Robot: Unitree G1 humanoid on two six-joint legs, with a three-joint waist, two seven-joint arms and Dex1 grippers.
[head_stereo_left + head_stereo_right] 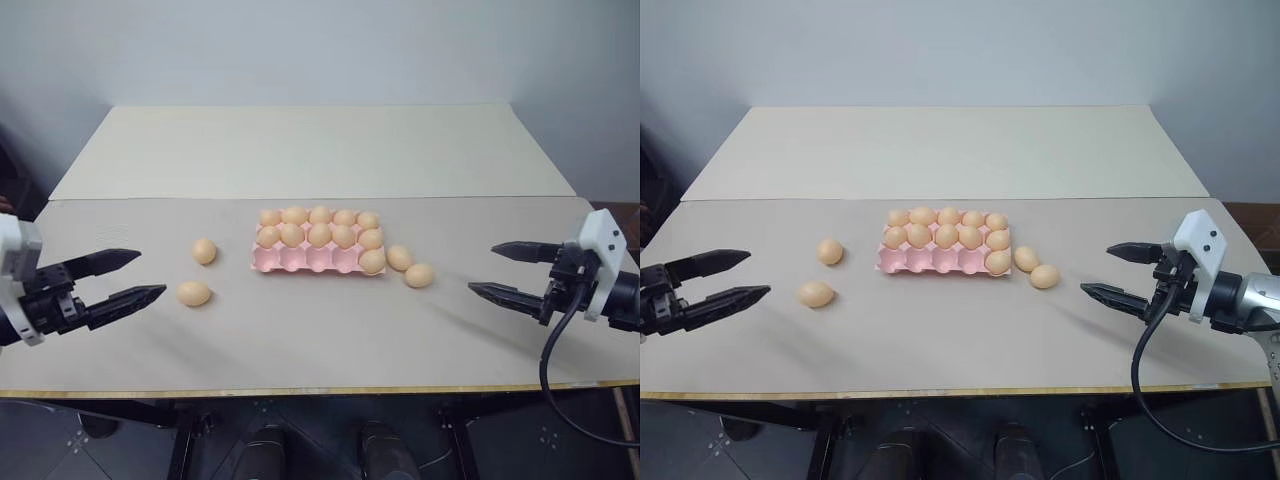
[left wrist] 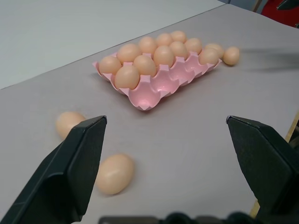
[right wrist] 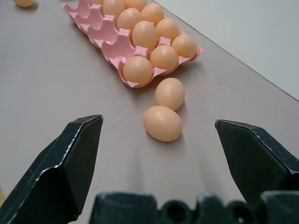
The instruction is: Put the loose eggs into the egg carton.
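Observation:
The pale-pink egg carton [image 1: 300, 261] lies at the table's middle. Its two back rows are full of eggs, and one more egg sits in the front row's right-hand cup [image 1: 372, 261]. Two loose eggs [image 1: 204, 250] [image 1: 194, 293] rest on the table left of the carton. Two more [image 1: 399, 257] [image 1: 419, 275] lie just off its right front corner. My left gripper [image 1: 150, 273] hovers open and empty to the left of the left pair. Right of the other pair, my right gripper [image 1: 483, 268] hangs open with nothing in it, the nearer egg [image 3: 162, 123] ahead of its fingers.
The beige table [image 1: 320, 340] has bare surface in front of the carton up to its front edge. A second, lighter tabletop [image 1: 310, 150] adjoins at the back, against a plain wall.

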